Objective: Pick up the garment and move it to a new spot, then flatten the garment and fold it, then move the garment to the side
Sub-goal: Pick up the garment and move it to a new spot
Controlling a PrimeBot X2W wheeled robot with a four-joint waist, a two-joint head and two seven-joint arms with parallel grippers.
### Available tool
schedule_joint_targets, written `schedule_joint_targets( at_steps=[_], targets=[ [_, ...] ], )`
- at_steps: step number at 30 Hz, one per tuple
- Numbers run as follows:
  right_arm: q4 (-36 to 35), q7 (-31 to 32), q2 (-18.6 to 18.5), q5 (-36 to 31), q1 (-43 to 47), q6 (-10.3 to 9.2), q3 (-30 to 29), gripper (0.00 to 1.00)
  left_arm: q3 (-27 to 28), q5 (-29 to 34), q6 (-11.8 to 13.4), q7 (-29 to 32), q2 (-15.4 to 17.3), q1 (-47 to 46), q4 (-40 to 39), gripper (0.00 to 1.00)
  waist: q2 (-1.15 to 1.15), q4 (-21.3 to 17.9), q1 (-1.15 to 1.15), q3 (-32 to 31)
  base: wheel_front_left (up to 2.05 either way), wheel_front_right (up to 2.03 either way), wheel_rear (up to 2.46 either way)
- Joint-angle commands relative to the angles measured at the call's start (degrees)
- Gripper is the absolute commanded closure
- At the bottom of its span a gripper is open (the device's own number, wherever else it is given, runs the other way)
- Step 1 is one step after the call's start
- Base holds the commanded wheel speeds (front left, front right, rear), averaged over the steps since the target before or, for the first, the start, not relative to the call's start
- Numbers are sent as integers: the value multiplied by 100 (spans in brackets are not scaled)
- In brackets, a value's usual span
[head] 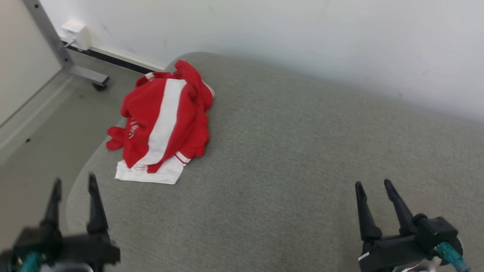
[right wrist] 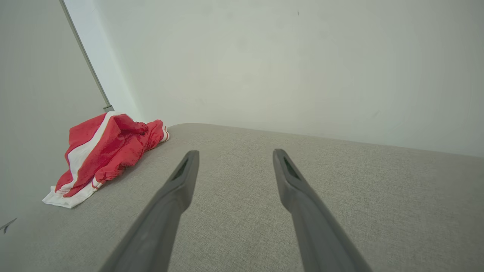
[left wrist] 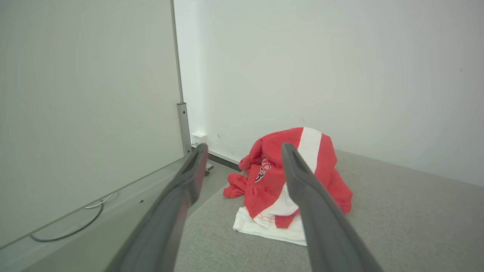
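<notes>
The garment (head: pixel 162 121) lies bunched in a heap at the far left corner of the grey fabric surface (head: pixel 287 158). It is red with a broad white band, a white edge at the front and a bit of black lettering (left wrist: pixel 261 172). My left gripper (head: pixel 74 179) hovers open at the lower left, near the surface's rounded edge and short of the heap. From the left wrist, the garment (left wrist: pixel 264 185) shows between and beyond the left gripper (left wrist: pixel 245 146). My right gripper (head: pixel 373 183) stands open over bare fabric at the lower right. The garment (right wrist: pixel 102 151) sits far left of the right gripper (right wrist: pixel 236 152).
A white wall runs behind the surface. At the far left a pale panel stands on a metal leg with a caster foot (head: pixel 94 81), beside a white wall box (head: pixel 77 34). Grey floor lies left of the surface's curved edge, with a cable (left wrist: pixel 75 226) on it.
</notes>
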Motion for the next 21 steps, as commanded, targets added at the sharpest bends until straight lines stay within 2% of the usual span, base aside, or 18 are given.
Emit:
schedule_joint_targets(
  at_steps=[1,10,11,15,21],
  targets=[
    [-71,22,-74,-77,-93,-12,-32,0,48,-62,-45,-21,89,-325,52,0,0,-399,0,341,0,0,0],
    [-480,171,-303,-172,-387,-12,-337,0,269,-303,-116,135,634,-2028,473,0,0,-1372,0,1213,0,0,0],
    [-480,171,-303,-172,-387,-12,-337,0,269,-303,-116,135,634,-2028,473,0,0,-1372,0,1213,0,0,0],
    [-663,202,-361,-204,-548,-12,-514,0,420,-413,-97,268,940,-2702,616,0,0,-1839,0,1659,0,0,0],
    [-754,151,-366,-197,-621,-12,-784,0,559,-522,-94,557,1323,-3357,1056,0,0,-2286,0,2039,0,0,0]
  ],
)
